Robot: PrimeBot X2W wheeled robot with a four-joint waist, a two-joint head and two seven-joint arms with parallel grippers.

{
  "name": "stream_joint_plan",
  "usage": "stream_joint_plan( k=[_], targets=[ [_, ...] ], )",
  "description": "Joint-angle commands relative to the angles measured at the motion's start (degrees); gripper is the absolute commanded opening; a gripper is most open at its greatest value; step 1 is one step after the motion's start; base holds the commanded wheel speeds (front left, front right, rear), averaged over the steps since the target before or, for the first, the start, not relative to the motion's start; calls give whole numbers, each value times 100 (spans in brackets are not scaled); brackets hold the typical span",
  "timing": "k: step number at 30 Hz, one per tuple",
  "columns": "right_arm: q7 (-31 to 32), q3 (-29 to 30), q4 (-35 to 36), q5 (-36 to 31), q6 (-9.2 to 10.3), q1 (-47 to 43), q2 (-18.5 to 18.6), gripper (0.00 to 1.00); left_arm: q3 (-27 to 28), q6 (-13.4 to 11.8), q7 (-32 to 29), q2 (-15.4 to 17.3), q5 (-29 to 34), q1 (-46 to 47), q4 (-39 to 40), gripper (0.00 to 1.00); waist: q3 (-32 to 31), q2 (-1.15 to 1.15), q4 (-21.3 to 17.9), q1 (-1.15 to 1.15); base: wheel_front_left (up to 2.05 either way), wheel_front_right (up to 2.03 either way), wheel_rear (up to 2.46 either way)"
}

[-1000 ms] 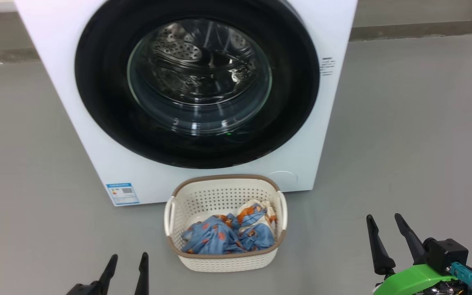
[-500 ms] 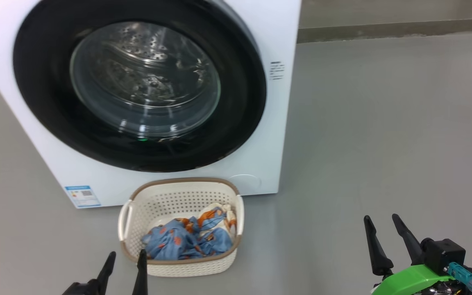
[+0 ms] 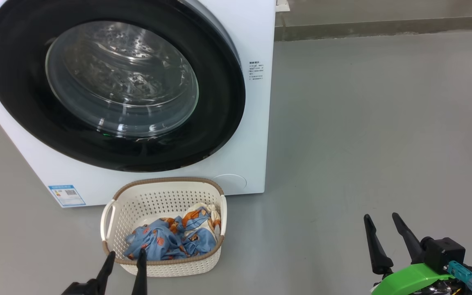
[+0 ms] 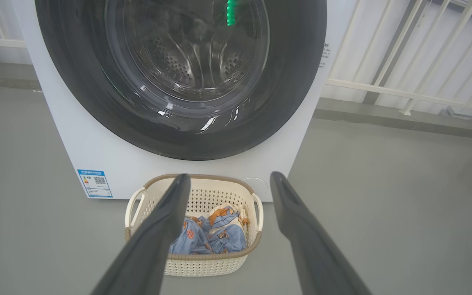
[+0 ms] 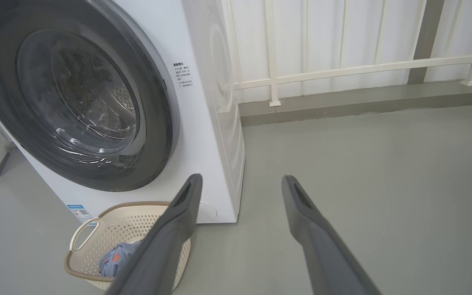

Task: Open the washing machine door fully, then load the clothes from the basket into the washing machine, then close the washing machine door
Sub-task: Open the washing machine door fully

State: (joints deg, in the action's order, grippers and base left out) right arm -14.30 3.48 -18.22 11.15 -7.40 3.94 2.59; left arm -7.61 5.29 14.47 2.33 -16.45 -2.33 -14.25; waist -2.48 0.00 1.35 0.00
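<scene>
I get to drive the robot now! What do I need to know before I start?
The left end effector is open and empty, at the basket's near rim in the head view.
The right end effector is open and empty, over the bare floor to the right.
The washing machine door is shut. The basket sits on the floor against the front of the washing machine, with the blue and orange clothes inside.
Done: nothing yet.
Left: open the door fully, load the clothes, close the door.
</scene>
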Motion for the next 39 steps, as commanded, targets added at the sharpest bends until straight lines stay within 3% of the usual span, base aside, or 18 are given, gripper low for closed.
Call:
stream_joint_plan(
  k=[1, 39],
  targets=[
    [-70, -166, 120, 52, -9, 254, 29, 100, 208, -18, 52, 54, 28, 204, 160, 100, 0, 0, -4, 0, 0, 0, 0],
    [-70, -201, 115, 26, -9, 256, 29, 100, 234, -86, 52, 54, 35, 201, 129, 100, -17, 0, -6, 0, 0, 0, 0]
  ],
)
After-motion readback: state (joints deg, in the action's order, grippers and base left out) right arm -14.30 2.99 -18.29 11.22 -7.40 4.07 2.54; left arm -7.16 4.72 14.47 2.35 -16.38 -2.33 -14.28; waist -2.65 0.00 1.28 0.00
